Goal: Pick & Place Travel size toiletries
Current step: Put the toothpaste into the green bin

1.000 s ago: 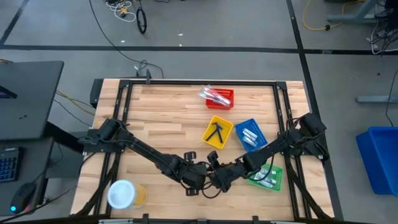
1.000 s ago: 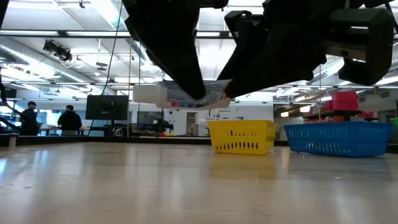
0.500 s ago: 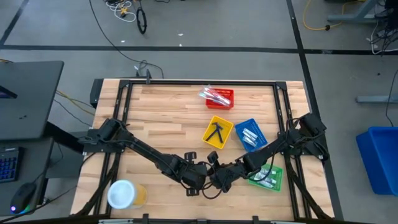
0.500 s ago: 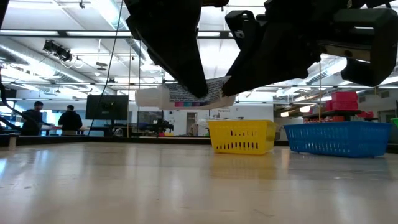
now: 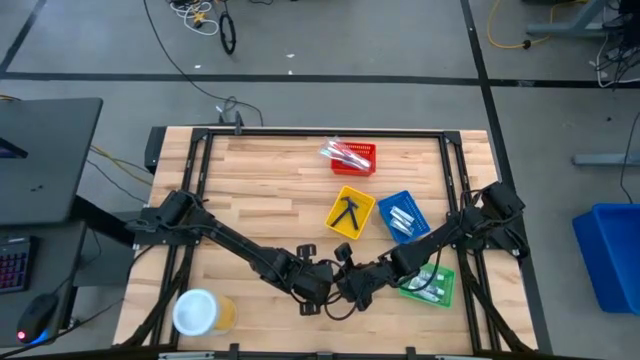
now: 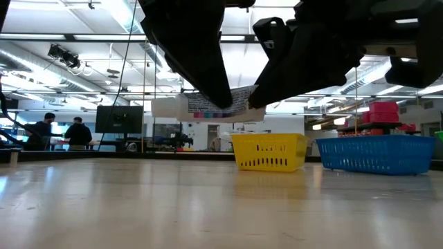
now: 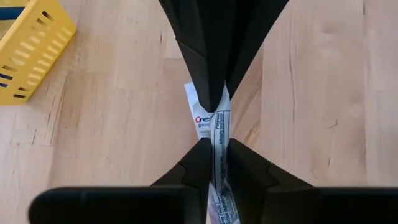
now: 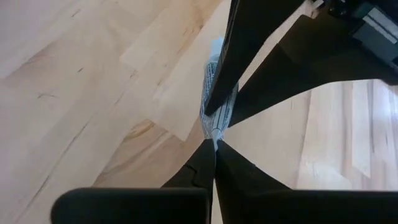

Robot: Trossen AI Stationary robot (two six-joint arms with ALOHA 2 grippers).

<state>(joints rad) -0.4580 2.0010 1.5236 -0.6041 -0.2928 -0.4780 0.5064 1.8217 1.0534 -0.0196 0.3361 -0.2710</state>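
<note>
Both grippers clamp one toothpaste tube [image 6: 208, 105] | left gripper [image 7: 212, 140] mid-tube, right gripper [image 8: 215, 139] at crimped end | aloft, near yellow basket [image 5: 350, 212]

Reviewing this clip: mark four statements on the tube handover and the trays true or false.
1. Both pincers grip one toothpaste tube: the left pincer and the right pincer are shut on it. True.
2. The tube rests on the table. False: it is held above the wood.
3. The yellow tray holds a black item. True.
4. The red tray is nearest the tub. False: it sits at the far edge.
</note>
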